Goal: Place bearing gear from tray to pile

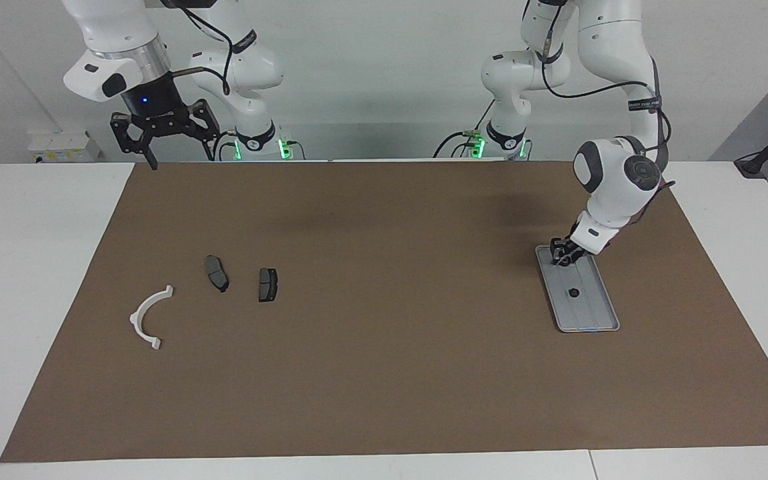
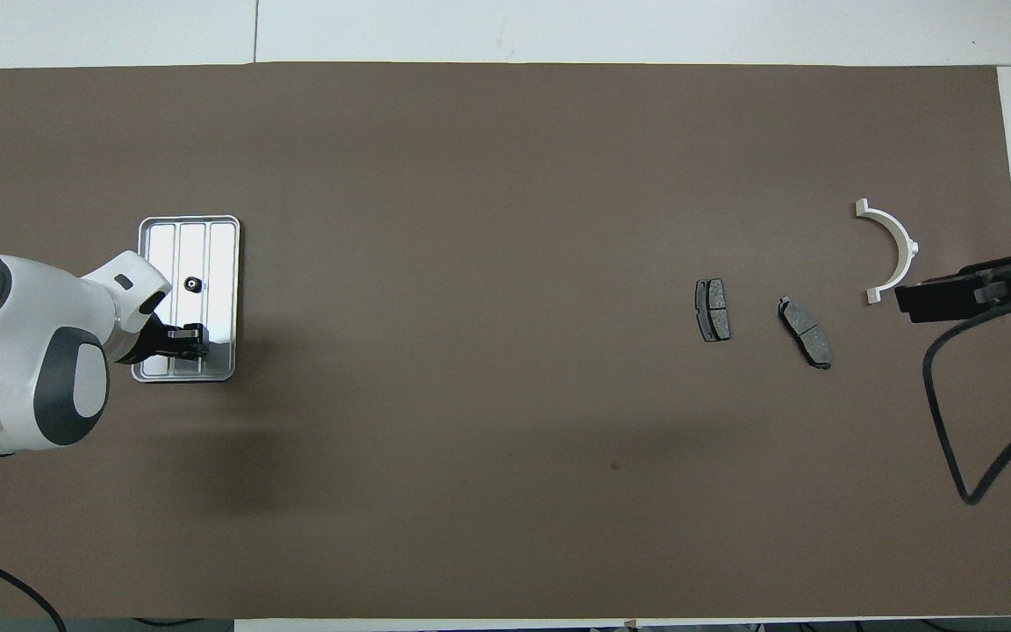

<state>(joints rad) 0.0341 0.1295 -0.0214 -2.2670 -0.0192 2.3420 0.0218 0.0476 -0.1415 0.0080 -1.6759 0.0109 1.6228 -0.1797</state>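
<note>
The silver tray (image 1: 594,313) (image 2: 221,250) lies toward the left arm's end of the table. One small dark bearing gear (image 1: 573,292) (image 2: 192,283) rests on its middle rib. My left gripper (image 1: 561,259) (image 2: 193,337) hangs just over the tray's end nearer the robots, its fingertips part open around another small dark bearing gear. The pile lies toward the right arm's end: a white half-ring bracket (image 1: 136,315) (image 2: 907,246) and two dark brake pads (image 1: 217,273) (image 1: 267,285). My right gripper (image 1: 181,157) (image 2: 953,294) waits high over the mat's edge by its base, fingers spread and empty.
A brown mat (image 1: 384,373) covers most of the white table. A black cable (image 2: 940,412) loops down from the right arm over the mat's corner. The brake pads (image 2: 713,310) (image 2: 806,332) lie nearer the table's middle than the bracket.
</note>
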